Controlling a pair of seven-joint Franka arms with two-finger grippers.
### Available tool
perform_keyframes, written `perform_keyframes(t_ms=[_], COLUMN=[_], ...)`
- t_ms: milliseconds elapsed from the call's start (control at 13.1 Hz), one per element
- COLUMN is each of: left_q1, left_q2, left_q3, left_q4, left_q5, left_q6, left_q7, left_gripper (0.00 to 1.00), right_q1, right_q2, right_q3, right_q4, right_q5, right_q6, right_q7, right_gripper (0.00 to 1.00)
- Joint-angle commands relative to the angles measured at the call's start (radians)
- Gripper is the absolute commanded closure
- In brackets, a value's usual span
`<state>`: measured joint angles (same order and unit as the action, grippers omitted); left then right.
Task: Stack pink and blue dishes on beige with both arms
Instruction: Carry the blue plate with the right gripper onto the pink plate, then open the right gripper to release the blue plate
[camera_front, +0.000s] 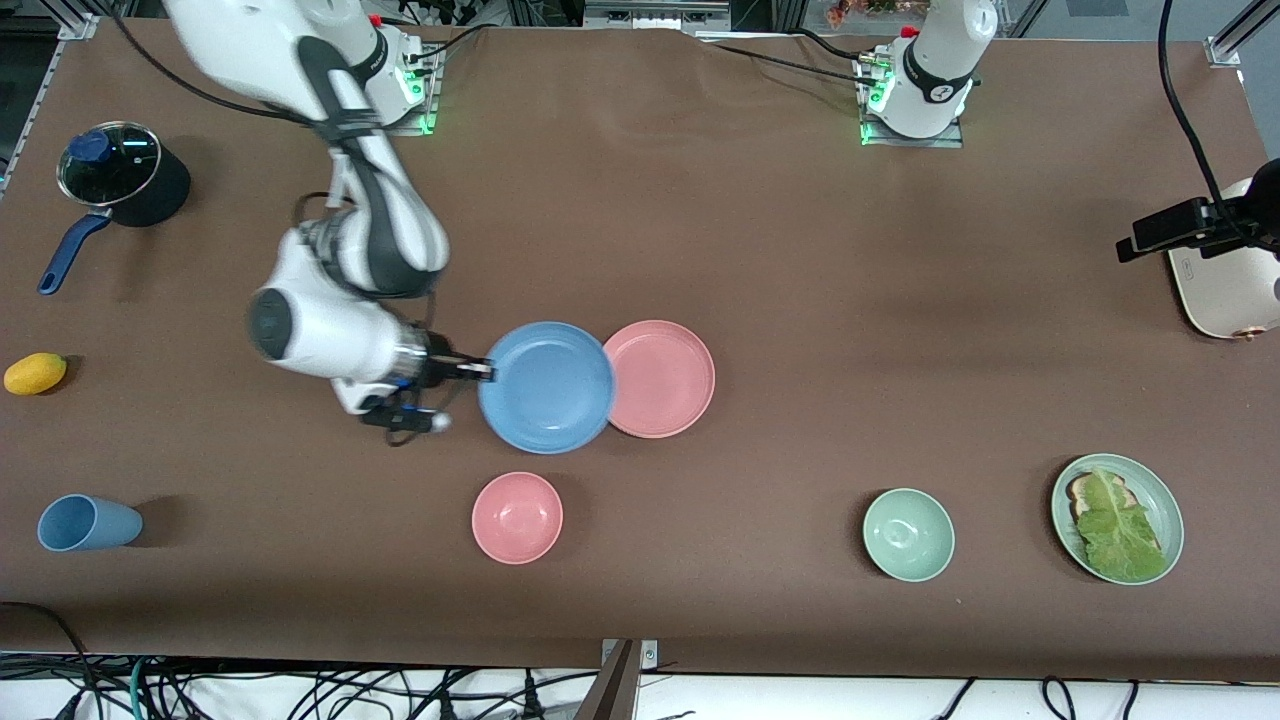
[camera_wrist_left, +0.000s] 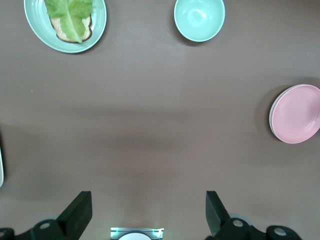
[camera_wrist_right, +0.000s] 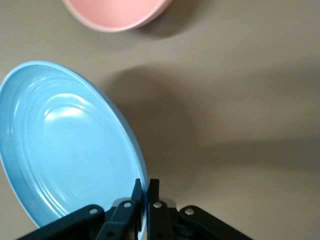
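My right gripper (camera_front: 488, 370) is shut on the rim of the sky-blue plate (camera_front: 545, 387), at the edge toward the right arm's end. In the right wrist view its fingers (camera_wrist_right: 143, 187) pinch the tilted blue plate (camera_wrist_right: 70, 145), which casts a shadow on the table. The blue plate's other edge overlaps the pale pink plate (camera_front: 662, 378). A thin pale rim (camera_wrist_left: 271, 116) shows under the pink plate (camera_wrist_left: 297, 114); the beige plate is otherwise hidden. My left gripper (camera_wrist_left: 149, 215) hangs open high over the table, near the right edge of the front view.
Nearer the front camera stand a small pink bowl (camera_front: 517, 517), a mint bowl (camera_front: 908, 534), a mint plate with lettuce (camera_front: 1117, 517) and a lying blue cup (camera_front: 88, 523). A lidded dark pot (camera_front: 120, 175) and a yellow fruit (camera_front: 35, 373) sit at the right arm's end.
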<state>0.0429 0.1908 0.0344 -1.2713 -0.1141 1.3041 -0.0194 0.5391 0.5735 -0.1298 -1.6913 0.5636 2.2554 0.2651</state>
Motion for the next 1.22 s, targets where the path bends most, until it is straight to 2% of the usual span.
perform_keyframes(t_ms=[0, 380, 837, 913, 989, 1065, 1141], left_q1=[-0.004, -0.006, -0.032, -0.032, -0.032, -0.034, -0.034], left_q2=[-0.046, -0.076, -0.129, -0.131, -0.131, -0.131, -0.131], left_q3=[-0.010, -0.007, -0.007, -0.007, -0.007, -0.007, -0.007], left_q4=[0.009, -0.011, -0.080, -0.094, -0.106, -0.135, -0.146], left_q5=[0.066, 0.065, 0.065, 0.065, 0.063, 0.057, 0.051], left_q6=[-0.011, -0.068, -0.066, -0.066, -0.066, -0.063, -0.063], left_q7=[0.062, 0.064, 0.062, 0.062, 0.061, 0.061, 0.061], left_gripper=[0.00, 0.00, 0.00, 0.00, 0.00, 0.00, 0.00], right_q1=[0.088, 0.168, 0.182, 0.183, 0.182, 0.185, 0.185], right_q2=[0.063, 0.062, 0.088, 0.089, 0.088, 0.088, 0.082], right_q3=[-0.016, -0.016, -0.016, -0.016, -0.016, -0.019, -0.019], right_q4=[0.044, 0.032, 0.044, 0.044, 0.045, 0.045, 0.048], right_q5=[0.004, 0.004, 0.001, 0.004, 0.004, 0.001, -0.014], right_q6=[0.075, 0.055, 0.064, 0.064, 0.064, 0.065, 0.066], right_q7=[0.079, 0.077, 0.071, 0.077, 0.079, 0.077, 0.075], right_gripper=[1.00, 1.00, 1.00, 0.89, 0.29, 0.00, 0.00])
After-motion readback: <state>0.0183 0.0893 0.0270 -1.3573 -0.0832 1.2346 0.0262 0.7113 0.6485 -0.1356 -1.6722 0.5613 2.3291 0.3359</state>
